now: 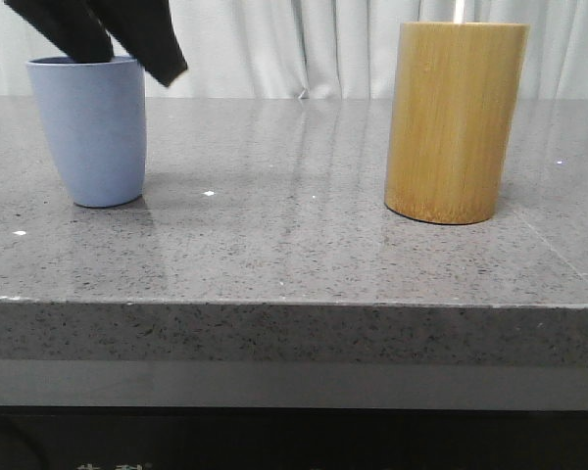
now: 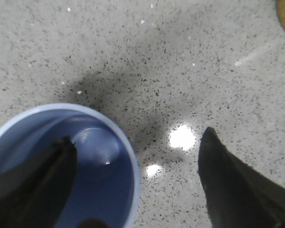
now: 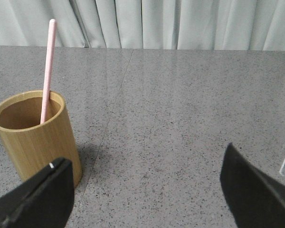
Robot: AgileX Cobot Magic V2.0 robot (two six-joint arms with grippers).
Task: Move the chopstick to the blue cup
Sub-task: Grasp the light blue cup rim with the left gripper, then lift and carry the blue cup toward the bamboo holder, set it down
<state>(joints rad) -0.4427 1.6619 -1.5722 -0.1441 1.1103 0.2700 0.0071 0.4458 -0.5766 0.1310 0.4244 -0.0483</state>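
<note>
pale chopstick [image 3: 47,66] upright in bamboo cylinder [image 1: 456,122], blue cup [image 1: 88,127] apart

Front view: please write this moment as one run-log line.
left tool open over cup | right tool open | chopstick in holder

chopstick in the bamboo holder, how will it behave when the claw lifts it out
The chopstick looks thin, straight and rigid, so it should lift without bending. It looks smooth and narrow, so it may slip or pivot in the right claw. It leans on the bamboo holder rim, so it could drag there.
</note>
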